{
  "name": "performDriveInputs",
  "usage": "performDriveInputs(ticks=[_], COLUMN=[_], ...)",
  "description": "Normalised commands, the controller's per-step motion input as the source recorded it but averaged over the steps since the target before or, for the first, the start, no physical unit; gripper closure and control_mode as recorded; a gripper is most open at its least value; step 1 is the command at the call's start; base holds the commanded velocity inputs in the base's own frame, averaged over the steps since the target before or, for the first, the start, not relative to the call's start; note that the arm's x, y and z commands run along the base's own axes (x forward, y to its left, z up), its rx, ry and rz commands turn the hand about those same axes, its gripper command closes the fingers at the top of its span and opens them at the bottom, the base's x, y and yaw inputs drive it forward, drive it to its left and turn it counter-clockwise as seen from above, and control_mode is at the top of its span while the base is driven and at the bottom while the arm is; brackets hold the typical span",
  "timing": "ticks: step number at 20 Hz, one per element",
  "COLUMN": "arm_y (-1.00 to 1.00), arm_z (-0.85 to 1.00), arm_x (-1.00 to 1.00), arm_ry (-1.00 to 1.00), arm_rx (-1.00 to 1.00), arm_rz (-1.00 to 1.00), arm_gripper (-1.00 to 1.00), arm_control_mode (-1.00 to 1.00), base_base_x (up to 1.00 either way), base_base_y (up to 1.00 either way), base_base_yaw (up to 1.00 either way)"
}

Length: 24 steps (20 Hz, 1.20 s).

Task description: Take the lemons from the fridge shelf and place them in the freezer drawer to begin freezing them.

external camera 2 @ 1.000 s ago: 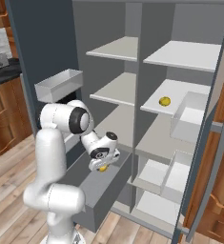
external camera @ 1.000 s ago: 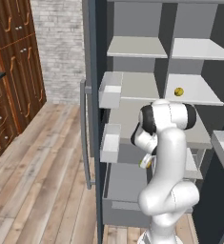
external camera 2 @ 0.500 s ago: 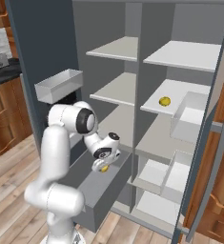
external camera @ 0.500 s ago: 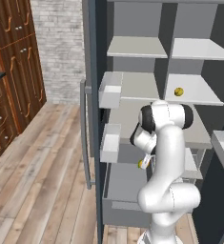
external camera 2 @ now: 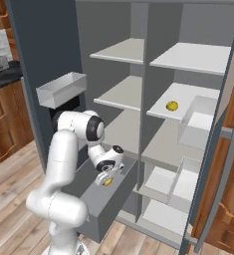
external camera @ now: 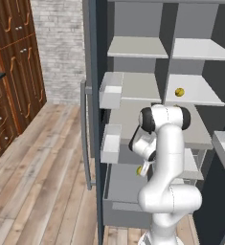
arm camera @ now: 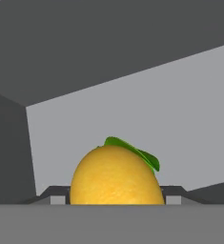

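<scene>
One lemon (arm camera: 116, 178), yellow with a green leaf, sits between my gripper's fingertips (arm camera: 173, 194) in the hand view, in front of dark grey drawer walls. My gripper (external camera 2: 107, 178) is shut on this lemon (external camera 2: 107, 182) and hangs low over the pulled-out freezer drawer (external camera 2: 106, 211), just above its interior. From the left base the held lemon (external camera: 139, 170) shows under the hand (external camera: 142, 165), above the drawer (external camera: 121, 191). A second lemon (external camera: 179, 91) lies on the right middle fridge shelf (external camera 2: 172, 105).
White door bins (external camera: 110, 91) (external camera: 110, 143) hang on the open left door. More white bins (external camera 2: 198, 122) (external camera 2: 185, 184) sit on the right door. Grey shelves (external camera 2: 121, 94) span the fridge above the drawer. Wooden cabinets (external camera: 11, 62) stand at the left.
My gripper has sunk a little lower toward the drawer with the lemon still in it. The lemon on the shelf has not moved.
</scene>
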Motion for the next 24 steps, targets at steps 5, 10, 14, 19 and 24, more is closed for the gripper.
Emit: performDriveInputs(ticks=[5, 10, 14, 19, 24], arm_y=[0.04, 0.0, 0.0, 0.0, 0.02], arm_z=[-0.13, -0.12, -0.07, -0.17, -0.39], arm_x=[-0.03, 0.0, 0.0, 0.01, 0.0], arm_ry=[0.0, 0.0, 0.0, 0.01, 0.02], arm_rx=[0.0, 0.0, 0.01, 0.0, 0.0], arm_rz=[0.0, 0.01, 0.01, 0.01, 0.0], arm_gripper=[1.0, 1.0, 1.0, 1.0, 1.0], arm_control_mode=[-1.0, -1.0, -1.0, -1.0, -1.0], base_base_x=[0.0, 0.0, 0.0, 0.0, 0.0], base_base_y=[0.0, 0.0, 0.0, 0.0, 0.0], base_base_yaw=[0.0, 0.0, 0.0, 0.0, 0.0])
